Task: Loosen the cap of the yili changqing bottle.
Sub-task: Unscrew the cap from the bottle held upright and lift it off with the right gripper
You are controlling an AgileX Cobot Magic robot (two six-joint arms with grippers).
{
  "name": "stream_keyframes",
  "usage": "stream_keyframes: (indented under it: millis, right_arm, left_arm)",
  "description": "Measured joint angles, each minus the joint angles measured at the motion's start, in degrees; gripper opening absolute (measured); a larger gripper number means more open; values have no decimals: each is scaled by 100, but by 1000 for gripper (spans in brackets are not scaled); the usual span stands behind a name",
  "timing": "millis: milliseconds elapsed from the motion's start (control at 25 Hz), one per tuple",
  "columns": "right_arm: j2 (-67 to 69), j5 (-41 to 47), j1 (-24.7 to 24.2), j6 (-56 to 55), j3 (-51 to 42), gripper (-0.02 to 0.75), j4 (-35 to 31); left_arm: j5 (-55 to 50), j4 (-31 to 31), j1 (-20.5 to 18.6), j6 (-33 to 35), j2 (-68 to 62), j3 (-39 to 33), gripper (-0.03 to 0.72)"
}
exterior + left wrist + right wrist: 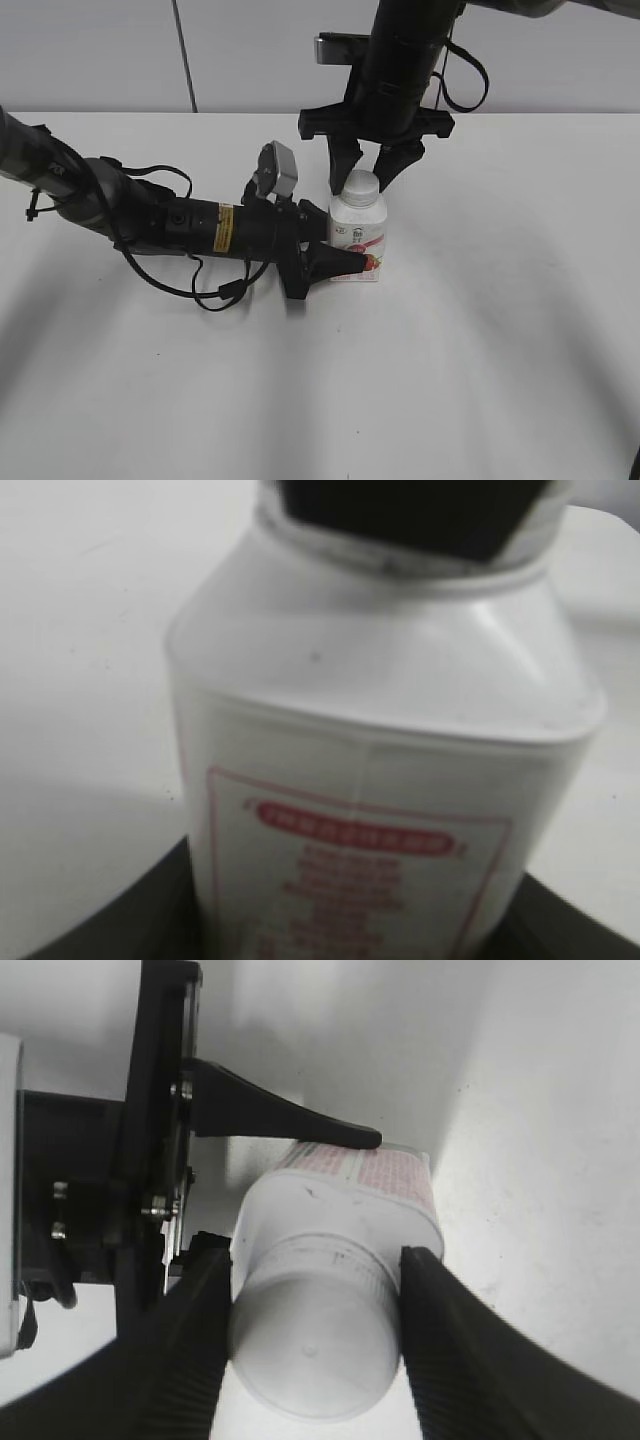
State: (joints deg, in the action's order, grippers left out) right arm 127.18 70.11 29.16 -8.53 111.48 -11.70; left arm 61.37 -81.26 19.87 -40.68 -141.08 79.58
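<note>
The yili changqing bottle stands upright on the white table, white with a red-pink fruit label. Its white cap is on the neck. My left gripper reaches in from the left and is shut on the bottle's lower body. The bottle fills the left wrist view, with dark jaws at both lower corners. My right gripper comes down from above and its fingers press on both sides of the cap. The right wrist view also shows the bottle's shoulder and a left finger along its side.
The white table spreads around the bottle. The left arm with its cables lies low across the left half. A light wall rises behind the table.
</note>
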Motion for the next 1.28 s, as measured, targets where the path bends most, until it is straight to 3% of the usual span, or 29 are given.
stream_keyframes:
  millis: [400,1280]
  right_arm:
    - [0,0,0,853,0,403,-30]
    - [0,17,0,6816,0,396,-151]
  left_arm:
    - [-6,12,0,0,0,0,386]
    - [-11,1,0,23,0,0,386]
